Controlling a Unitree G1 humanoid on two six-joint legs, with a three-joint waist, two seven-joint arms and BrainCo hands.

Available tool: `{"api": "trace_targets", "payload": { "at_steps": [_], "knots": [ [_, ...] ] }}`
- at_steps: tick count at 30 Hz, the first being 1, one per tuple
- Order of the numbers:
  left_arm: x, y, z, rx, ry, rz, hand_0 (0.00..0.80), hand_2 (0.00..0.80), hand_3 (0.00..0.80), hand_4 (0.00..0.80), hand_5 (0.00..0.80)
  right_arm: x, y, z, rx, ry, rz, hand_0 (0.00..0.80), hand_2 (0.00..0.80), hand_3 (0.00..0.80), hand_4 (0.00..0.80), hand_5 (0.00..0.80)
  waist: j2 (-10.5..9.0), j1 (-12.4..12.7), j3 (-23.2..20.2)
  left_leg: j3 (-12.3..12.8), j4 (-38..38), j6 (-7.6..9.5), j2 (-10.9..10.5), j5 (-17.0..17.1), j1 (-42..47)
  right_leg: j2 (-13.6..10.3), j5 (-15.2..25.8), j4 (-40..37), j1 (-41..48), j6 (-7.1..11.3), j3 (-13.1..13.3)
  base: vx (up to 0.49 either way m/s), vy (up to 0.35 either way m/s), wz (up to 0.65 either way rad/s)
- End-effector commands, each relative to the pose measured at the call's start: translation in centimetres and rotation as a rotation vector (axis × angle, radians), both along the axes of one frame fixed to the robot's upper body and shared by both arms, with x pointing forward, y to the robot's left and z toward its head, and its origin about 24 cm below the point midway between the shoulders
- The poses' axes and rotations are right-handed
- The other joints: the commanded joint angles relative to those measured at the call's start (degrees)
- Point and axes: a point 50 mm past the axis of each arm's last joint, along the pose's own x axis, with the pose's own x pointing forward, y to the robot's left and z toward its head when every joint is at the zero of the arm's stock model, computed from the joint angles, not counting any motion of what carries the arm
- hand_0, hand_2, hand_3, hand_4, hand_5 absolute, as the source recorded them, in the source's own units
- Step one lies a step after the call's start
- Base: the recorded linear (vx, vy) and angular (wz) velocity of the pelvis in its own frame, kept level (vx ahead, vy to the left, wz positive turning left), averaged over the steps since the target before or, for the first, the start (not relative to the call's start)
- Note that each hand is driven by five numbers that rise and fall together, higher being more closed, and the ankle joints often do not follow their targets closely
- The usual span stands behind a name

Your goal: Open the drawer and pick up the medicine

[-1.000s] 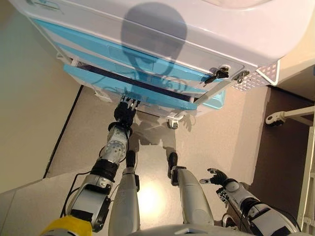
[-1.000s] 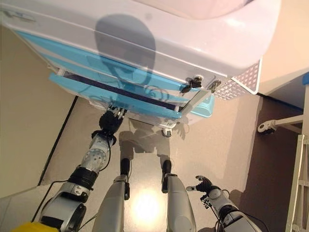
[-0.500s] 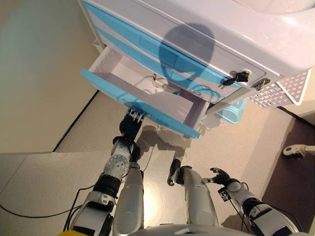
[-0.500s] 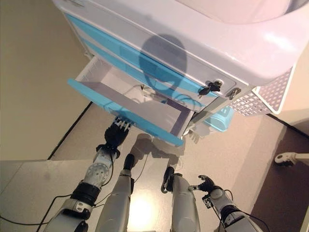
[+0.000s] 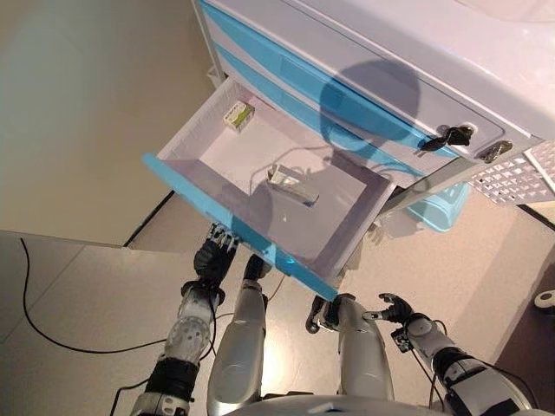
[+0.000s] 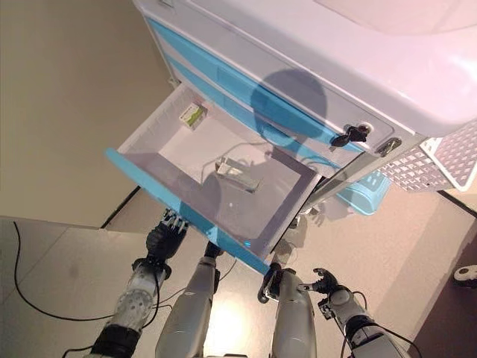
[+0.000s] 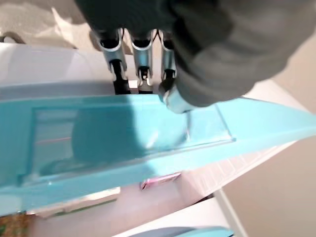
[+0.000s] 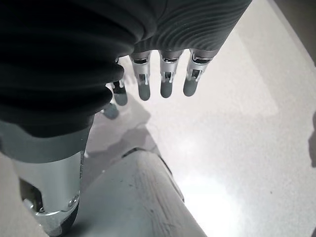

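- Left hand point(image 5: 215, 257) sits under the blue front of the drawer point(image 5: 234, 221), fingers curled over its edge — you have the drawer wide open.
- Medicine: a small box point(image 5: 238, 115) lies in the far corner, a silvery pack point(image 5: 292, 185) mid-drawer — neither picked up yet.
- Right hand point(image 5: 395, 309) hangs low by the floor, fingers relaxed, holding nothing.

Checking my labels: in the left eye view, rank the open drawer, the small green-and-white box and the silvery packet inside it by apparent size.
1. Open drawer, by far largest.
2. Silvery packet.
3. Green-and-white box, though it lies farther back, so the gap with the packet is unsure.
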Motion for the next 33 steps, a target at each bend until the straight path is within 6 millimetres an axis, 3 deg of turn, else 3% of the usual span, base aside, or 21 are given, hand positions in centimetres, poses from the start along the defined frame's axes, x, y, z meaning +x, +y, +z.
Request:
{"api": "trace_targets", "payload": {
  "at_steps": [1, 2, 3, 7, 8, 9, 11, 12, 13, 14, 16, 17, 18, 23, 26, 28, 33],
  "knots": [
    [-1.2, 2.2, 0.8, 0.007, -0.052, 0.093, 0.800, 0.800, 0.800, 0.800, 0.800, -2.3, -1.5, -0.8, -0.056, 0.084, 0.011, 0.000, 0.000, 0.000, 0.000, 0.000, 1.17, 0.0, -2.2, 2.5, 6.7, 5.58, -3.3, -4.9, -4.0, 0.8, 5.7, -6.4, 1.2, 2.71, 1.4, 0.016, 0.040, -0.03],
    [-1.9, 3.0, -1.0, -0.008, 0.046, 0.138, 0.800, 0.800, 0.800, 0.800, 0.800, -2.3, -1.8, -0.7, -0.064, 0.092, 0.011, 0.000, 0.000, 0.000, 0.000, 0.000, 1.37, 0.2, -2.3, 2.7, 6.9, 5.76, -3.2, -5.1, -3.9, 0.7, 5.7, -6.2, 1.3, 2.77, 1.6, 0.000, 0.000, 0.00],
    [-1.9, 3.0, -1.0, -0.008, 0.046, 0.138, 0.800, 0.800, 0.800, 0.800, 0.800, -2.3, -1.8, -0.7, -0.064, 0.091, 0.011, 0.000, 0.000, 0.000, 0.000, 0.000, 1.37, 0.2, -2.3, 2.7, 6.9, 5.76, -3.2, -5.1, -3.9, 0.7, 5.7, -6.2, 1.3, 2.78, 1.6, 0.000, 0.000, 0.00],
    [-4.6, 4.8, -5.4, 0.026, 0.298, 0.172, 0.800, 0.800, 0.800, 0.800, 0.800, -2.2, -2.4, -0.5, -0.092, 0.098, 0.007, 0.000, 0.000, 0.000, 0.000, 0.000, 1.78, 0.0, -2.4, 3.5, 7.6, 6.21, -3.2, -5.8, -3.5, 0.5, 5.7, -6.1, 1.8, 2.99, 2.3, 0.016, 0.031, -0.01],
    [-4.6, 4.8, -5.4, 0.026, 0.298, 0.172, 0.800, 0.800, 0.800, 0.800, 0.800, -2.2, -2.4, -0.5, -0.092, 0.098, 0.007, 0.000, 0.000, 0.000, 0.000, 0.000, 1.77, 0.0, -2.4, 3.5, 7.6, 6.21, -3.1, -5.8, -3.5, 0.5, 5.7, -6.1, 1.8, 2.99, 2.3, 0.030, 0.051, -0.04],
    [-5.9, 5.4, -7.0, 0.059, 0.391, 0.163, 0.800, 0.800, 0.800, 0.800, 0.800, -2.0, -2.6, -0.3, -0.102, 0.093, 0.010, 0.000, 0.000, 0.000, 0.000, 0.000, 1.88, -0.2, -2.3, 3.9, 8.0, 6.39, -3.0, -6.0, -3.4, 0.5, 5.8, -6.0, 1.7, 3.00, 2.7, 0.014, 0.024, -0.05],
    [-5.9, 5.4, -7.0, 0.059, 0.391, 0.163, 0.800, 0.800, 0.800, 0.800, 0.800, -2.0, -2.6, -0.3, -0.102, 0.093, 0.010, 0.000, 0.000, 0.000, 0.000, 0.000, 1.87, -0.2, -2.3, 3.9, 8.0, 6.40, -3.0, -6.0, -3.4, 0.5, 5.8, -6.0, 1.7, 3.00, 2.7, 0.021, 0.030, -0.04],
    [-7.6, 6.2, -9.0, 0.089, 0.511, 0.185, 0.693, 0.693, 0.693, 0.693, 0.693, -1.9, -2.9, -0.1, -0.117, 0.082, 0.007, 0.000, 0.000, 0.000, 0.000, 0.000, 1.83, -0.7, -2.2, 4.5, 7.9, 6.60, -2.7, -6.3, -2.8, 0.8, 6.0, -6.6, 2.1, 3.07, 3.3, 0.028, 0.036, -0.03],
    [-7.6, 6.2, -9.0, 0.089, 0.510, 0.184, 0.637, 0.637, 0.637, 0.637, 0.637, -1.8, -2.9, -0.1, -0.117, 0.082, 0.007, 0.000, 0.000, 0.000, 0.000, 0.000, 1.83, -0.7, -2.2, 4.5, 7.9, 6.60, -2.7, -6.3, -2.7, 0.8, 6.0, -6.6, 2.1, 3.07, 3.3, 0.045, 0.051, -0.08],
    [-8.3, 6.6, -9.7, 0.096, 0.554, 0.206, 0.524, 0.524, 0.524, 0.524, 0.524, -1.9, -3.0, -0.1, -0.122, 0.082, -0.001, 0.000, 0.000, 0.000, 0.000, 0.000, 1.76, -0.9, -2.2, 4.8, 7.6, 6.70, -2.6, -6.4, -2.3, 0.9, 6.1, -7.0, 2.3, 3.14, 3.6, 0.036, 0.033, -0.11],
    [-9.2, 7.2, -10.7, 0.110, 0.623, 0.246, 0.508, 0.508, 0.508, 0.508, 0.508, -1.9, -3.1, 0.0, -0.128, 0.076, -0.013, 0.000, 0.000, 0.000, 0.000, 0.000, 1.49, -1.3, -2.2, 5.2, 7.1, 6.94, -2.4, -6.5, -1.6, 1.1, 6.5, -7.7, 2.6, 3.34, 4.3, 0.049, 0.054, -0.11],
    [-9.5, 7.6, -10.9, 0.096, 0.640, 0.282, 0.373, 0.373, 0.373, 0.373, 0.373, -1.9, -3.1, 0.0, -0.130, 0.073, -0.017, 0.000, 0.000, 0.000, 0.000, 0.000, 1.34, -1.4, -2.2, 5.5, 7.1, 7.06, -2.4, -6.7, -1.5, 1.2, 6.6, -7.9, 2.6, 3.41, 4.6, 0.044, 0.048, -0.18],
    [-9.8, 7.9, -11.2, 0.093, 0.664, 0.313, 0.000, 0.000, 0.000, 0.000, 0.000, -1.9, -3.1, -0.1, -0.128, 0.072, -0.023, 0.000, 0.000, 0.000, 0.000, 0.000, 1.17, -1.6, -2.1, 5.6, 7.0, 7.15, -2.3, -6.8, -1.2, 1.2, 6.7, -8.2, 2.7, 3.48, 4.9, 0.045, 0.039, -0.24],
    [-10.5, 10.3, -11.5, 0.086, 0.718, 0.505, 0.000, 0.000, 0.000, 0.000, 0.000, -2.0, -2.8, -0.2, -0.095, 0.031, -0.079, 0.000, 0.000, 0.000, 0.000, 0.000, 0.22, -2.9, -2.3, 7.0, 5.9, 7.46, -2.4, -7.5, 0.1, 1.6, 7.4, -9.8, 3.0, 3.89, 6.9, 0.050, 0.055, -0.18],
    [-10.0, 11.1, -11.0, 0.216, 0.725, 0.482, 0.000, 0.000, 0.000, 0.000, 0.000, -2.0, -2.8, -0.1, -0.070, -0.004, -0.120, 0.000, 0.000, 0.000, 0.000, 0.000, -0.10, -3.5, -2.5, 8.7, 3.7, 7.95, -2.2, -5.6, 0.4, 1.8, 10.3, -12.0, 2.5, 4.05, 8.1, -0.036, 0.119, -0.36],
    [-11.1, 12.2, -11.4, 0.462, 0.833, 0.325, 0.000, 0.000, 0.000, 0.000, 0.000, -1.8, -2.9, 0.1, -0.031, -0.038, -0.162, 0.000, 0.000, 0.000, 0.000, 0.000, -0.54, -4.5, -3.0, 10.6, 2.0, 8.28, -2.0, -5.5, 1.5, 2.2, 12.1, -14.1, 2.4, 4.68, 9.8, 0.046, 0.117, -0.50],
    [-11.9, 12.3, -12.1, 0.691, 0.929, 0.083, 0.000, 0.000, 0.000, 0.000, 0.000, -0.9, -2.5, 0.6, 0.033, -0.081, -0.191, 0.000, 0.000, 0.000, 0.000, 0.000, -1.54, -5.8, -3.7, 13.5, -0.6, 8.70, -1.5, -5.2, 3.3, 2.9, 15.1, -17.8, 2.6, 5.82, 12.4, 0.031, 0.115, -0.53]
  ]
}}
